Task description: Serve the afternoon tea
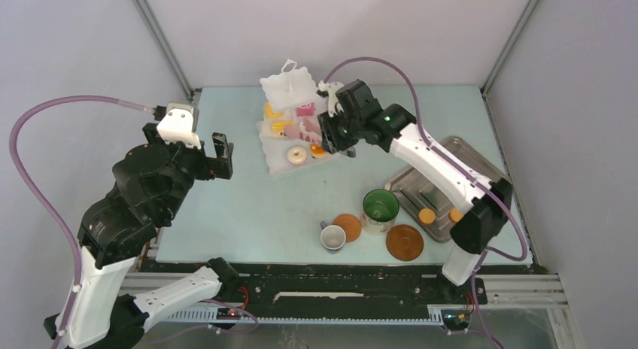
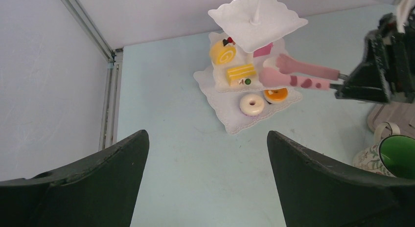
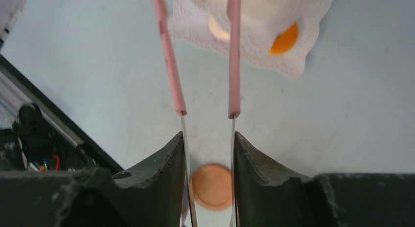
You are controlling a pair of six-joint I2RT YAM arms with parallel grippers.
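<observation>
The white three-tier stand [image 1: 280, 84] stands at the table's back middle. It carries a yellow roll [image 2: 222, 51], a yellow wedge [image 2: 241, 73], a pink cake [image 2: 263, 50], a white doughnut [image 1: 297, 155] and an orange round [image 1: 318, 150]. My right gripper [image 1: 335, 135] is shut on the pink tongs [image 2: 298, 75]. The tong tips are apart and reach over the middle tier, with nothing between them. In the right wrist view the gripper [image 3: 209, 139] squeezes the tong arms [image 3: 169, 56]. My left gripper [image 1: 220, 155] is open and empty, left of the stand.
A grey metal tray [image 1: 451, 165] at the right holds two orange rounds [image 1: 426, 216]. The green-lined mug [image 1: 380, 208], white cup [image 1: 333, 237], a small brown saucer [image 1: 347, 227] and a larger brown saucer [image 1: 405, 242] sit near the front edge.
</observation>
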